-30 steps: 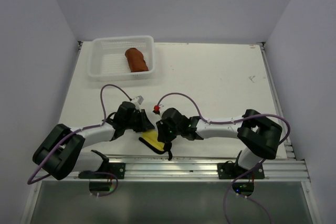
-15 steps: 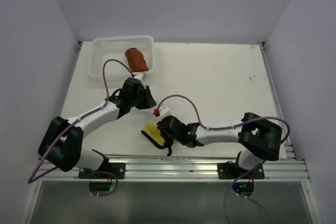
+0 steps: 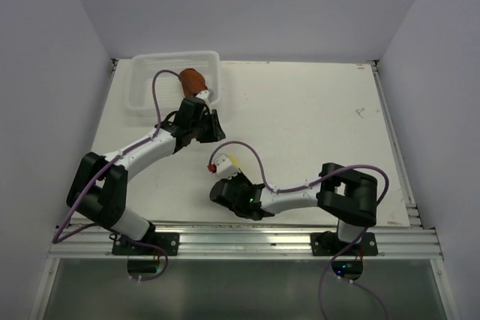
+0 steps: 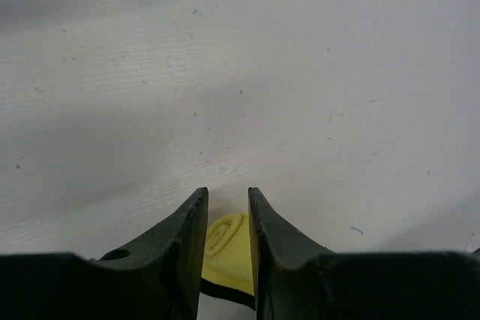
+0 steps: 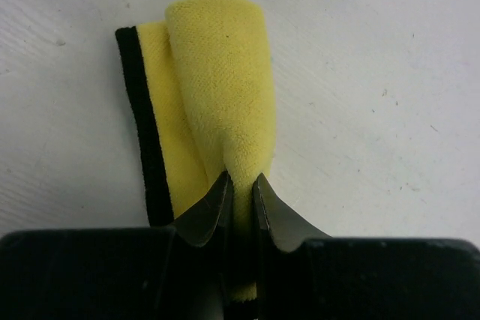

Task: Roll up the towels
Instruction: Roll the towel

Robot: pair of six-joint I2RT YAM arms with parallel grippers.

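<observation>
The white table (image 3: 315, 125) sits between pale lilac walls, with a white mesh basket (image 3: 146, 88) at its far left corner. The rust-brown towel (image 3: 192, 80) lies rolled inside the basket.

A second ago both my pincers met over the yellow towel (image 5: 221, 73) near the front edge. Since then my left gripper (image 4: 227, 191) has let go and swung off toward the basket. The right arm has dropped lower and drawn its elbow in. From above the yellow cloth showed plainly then. Now my right wrist covers it.

My left arm stretches diagonally from its base to just short of the basket's near right corner. Its jaws stand slightly parted around nothing. Through the gap between them I glimpse the end of the yellow roll on the table beyond.

My right arm lies folded low along the front of the table, forearm pointing left. My right gripper (image 5: 241, 179) is pinched on the near end of the yellow towel. That towel is partly rolled, its rolled part resting on the flat remainder, with the dark hem (image 5: 142, 110) along its left side.
</observation>
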